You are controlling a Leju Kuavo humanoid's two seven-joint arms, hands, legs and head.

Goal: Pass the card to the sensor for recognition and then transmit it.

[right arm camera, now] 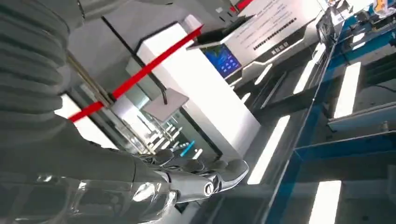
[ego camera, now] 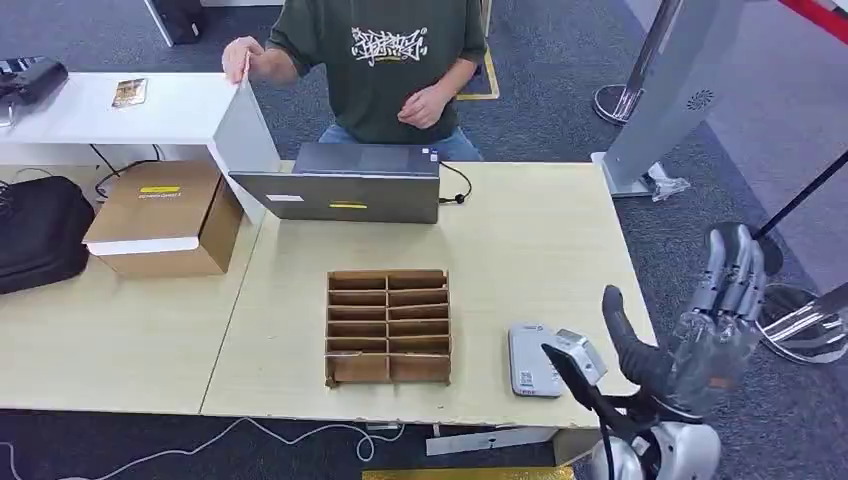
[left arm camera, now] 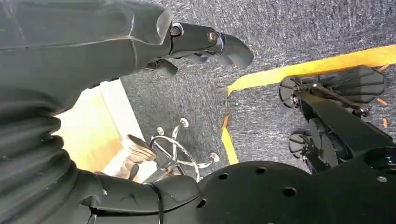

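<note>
My right hand [ego camera: 722, 315] is raised beyond the table's right edge, palm up, fingers straight and thumb apart, holding nothing. Its fingers [right arm camera: 201, 179] point up at a bright ceiling in the right wrist view. A flat grey-white sensor [ego camera: 530, 358] with a small code label lies near the table's front right, just left of that hand. My left hand [left arm camera: 205, 42] hangs over grey carpet with its fingers apart and nothing in them. A small card-like item [ego camera: 129, 92] lies on the white side table [ego camera: 190, 110] at the far left.
A brown cardboard organizer [ego camera: 388, 326] with two columns of slots stands mid-table. Behind it a laptop [ego camera: 345, 183] faces a person in a green shirt [ego camera: 385, 60]. A cardboard box [ego camera: 165, 218] and a black bag [ego camera: 40, 232] sit left. A grey kiosk [ego camera: 670, 90] stands right.
</note>
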